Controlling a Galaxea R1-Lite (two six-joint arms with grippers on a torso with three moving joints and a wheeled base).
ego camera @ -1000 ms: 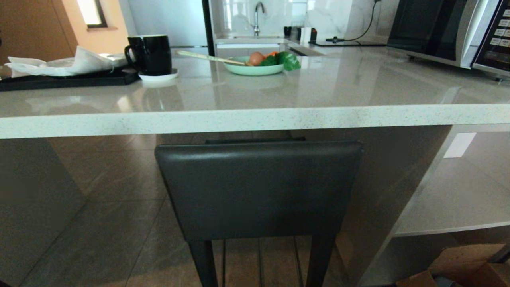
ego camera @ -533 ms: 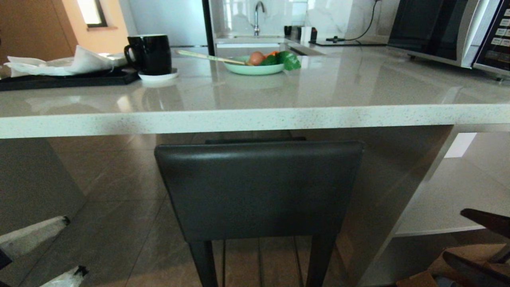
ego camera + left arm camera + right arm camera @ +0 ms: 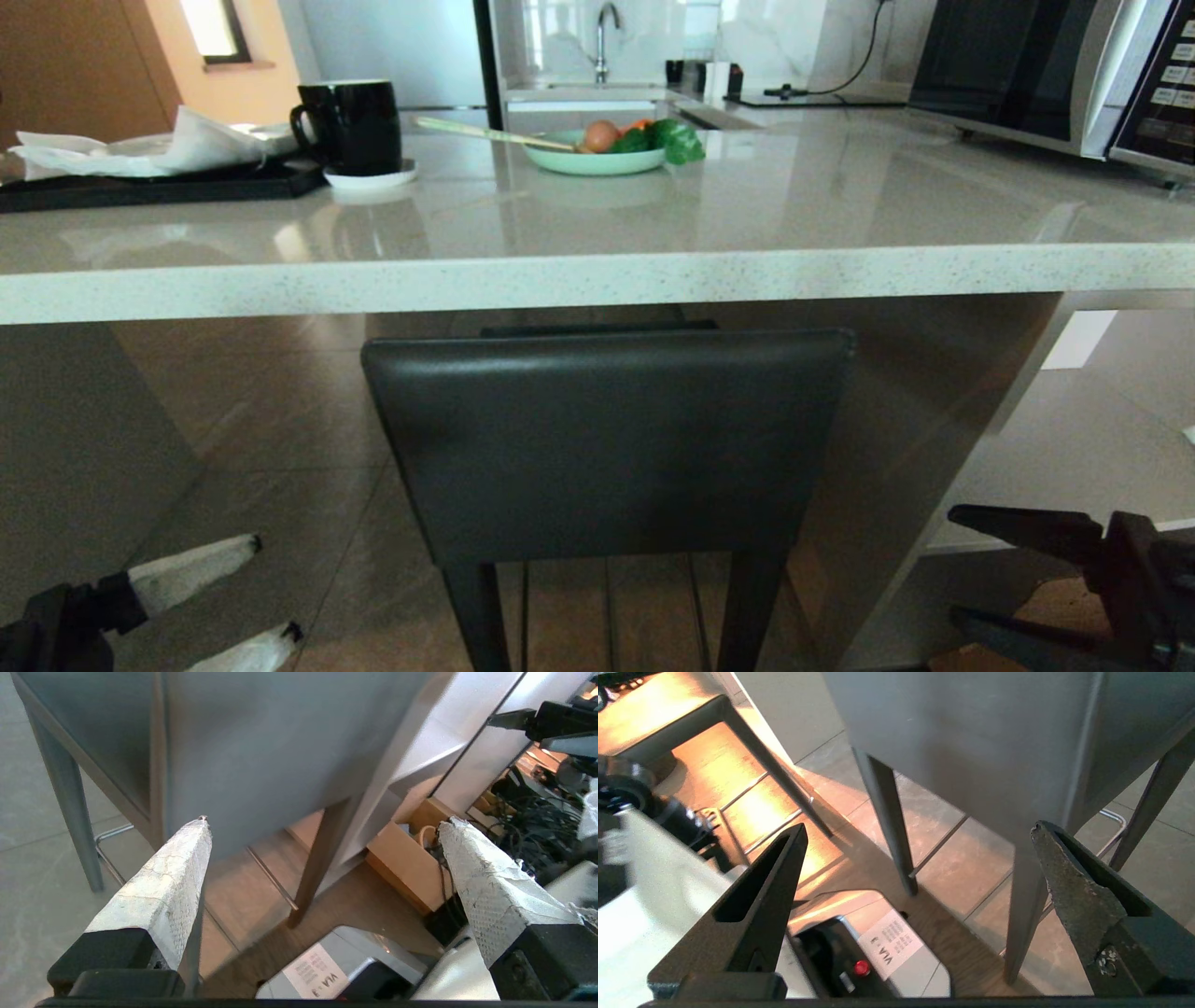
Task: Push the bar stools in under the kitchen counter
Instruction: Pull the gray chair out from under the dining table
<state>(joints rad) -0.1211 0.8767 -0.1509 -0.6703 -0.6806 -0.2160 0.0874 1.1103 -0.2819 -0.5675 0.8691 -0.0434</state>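
1. Stool count: one bar stool [image 3: 607, 439] plainly in sight, its dark backrest just below the front edge of the desk [image 3: 597, 280]; a second stool's seat and legs [image 3: 682, 723] show only in the right wrist view.
2. On the desk: one black mug [image 3: 350, 126] at 11 o'clock, one green plate [image 3: 597, 161] of food at 12, one microwave [image 3: 1055, 75] at 1.
3. Left gripper [image 3: 247, 593], at 7 o'clock: white fingers [image 3: 163, 891] spread wide, holding and touching nothing.
4. Right gripper [image 3: 980, 569], at 4 o'clock: dark fingers [image 3: 1073, 896] equally spread, empty, clear of the stool.
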